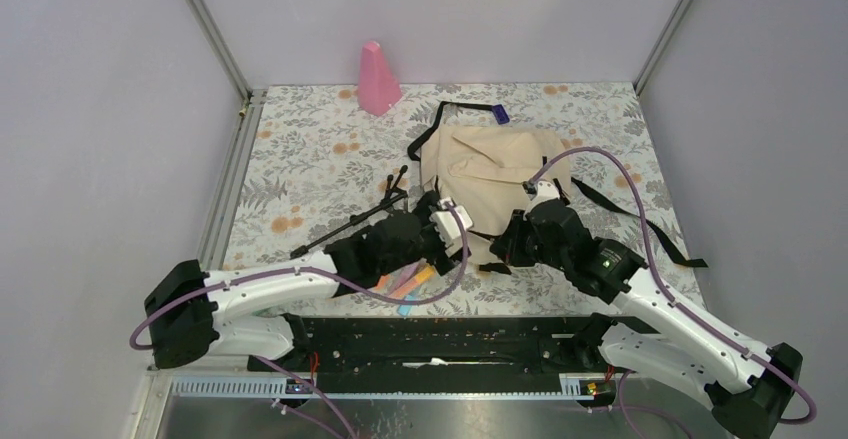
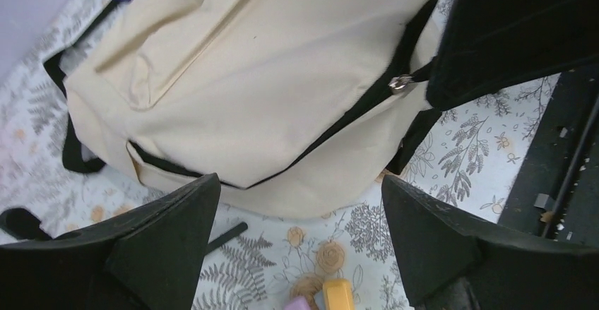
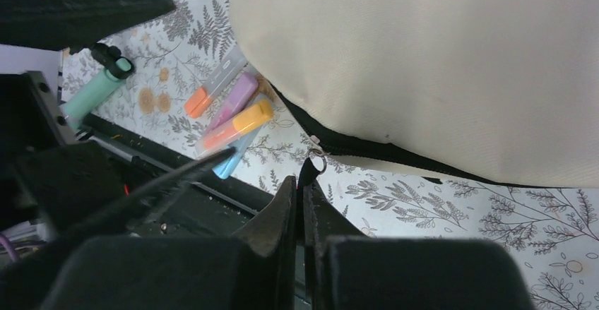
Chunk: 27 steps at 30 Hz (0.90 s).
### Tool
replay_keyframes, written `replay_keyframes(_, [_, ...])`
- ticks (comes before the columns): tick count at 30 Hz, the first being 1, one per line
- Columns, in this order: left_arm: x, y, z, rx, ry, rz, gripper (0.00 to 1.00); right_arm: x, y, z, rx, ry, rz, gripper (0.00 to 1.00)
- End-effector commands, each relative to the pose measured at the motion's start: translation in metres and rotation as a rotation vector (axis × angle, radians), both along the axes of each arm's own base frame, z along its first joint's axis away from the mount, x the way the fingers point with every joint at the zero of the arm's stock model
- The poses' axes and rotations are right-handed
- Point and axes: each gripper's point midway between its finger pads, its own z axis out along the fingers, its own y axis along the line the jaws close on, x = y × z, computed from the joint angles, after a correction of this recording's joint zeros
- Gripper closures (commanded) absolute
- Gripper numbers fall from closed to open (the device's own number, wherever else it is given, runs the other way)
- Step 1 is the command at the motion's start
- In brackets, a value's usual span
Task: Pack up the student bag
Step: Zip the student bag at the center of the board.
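Cream fabric first: the student bag lies flat on the floral-print counter, a bit right of middle, with its black straps trailing off toward the far edge and out to the right. Both arms are up against its near edge.

The right claw is pinched all the way together on the zipper pull. The little black tab goes in between the fingertips, and the metal ring sits just above them, right at the black zipper trim. From the left wrist view the zipper looks closed along that edge.

The left claw is spread wide with nothing in it. It hovers over the counter just beside the bag's near-left corner, and the bag's edge, floral print and highlighter tips show in the gap.

A bunch of highlighters in orange, purple, yellow-orange and blue lies side by side near that corner, with a green marker a bit further off. A pink cone stands at the far edge, well apart from the bag.
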Motion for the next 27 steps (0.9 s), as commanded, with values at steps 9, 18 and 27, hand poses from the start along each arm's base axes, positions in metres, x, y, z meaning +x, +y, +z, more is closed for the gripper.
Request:
replay_keyframes(9, [0.022, -0.039, 0.010, 0.095, -0.286, -0.005, 0.06, -0.009, 0.015, 0.055, 0.118, -0.039, 0.085, 1.00])
replay_keyframes(18, [0.029, -0.050, -0.007, 0.150, -0.274, -0.006, 0.66, -0.001, -0.005, 0.052, 0.053, -0.069, -0.003, 1.00])
replay_keyframes(27, [0.032, -0.019, -0.037, 0.202, -0.231, 0.106, 1.00, 0.023, -0.069, 0.048, -0.192, -0.145, -0.270, 1.00])
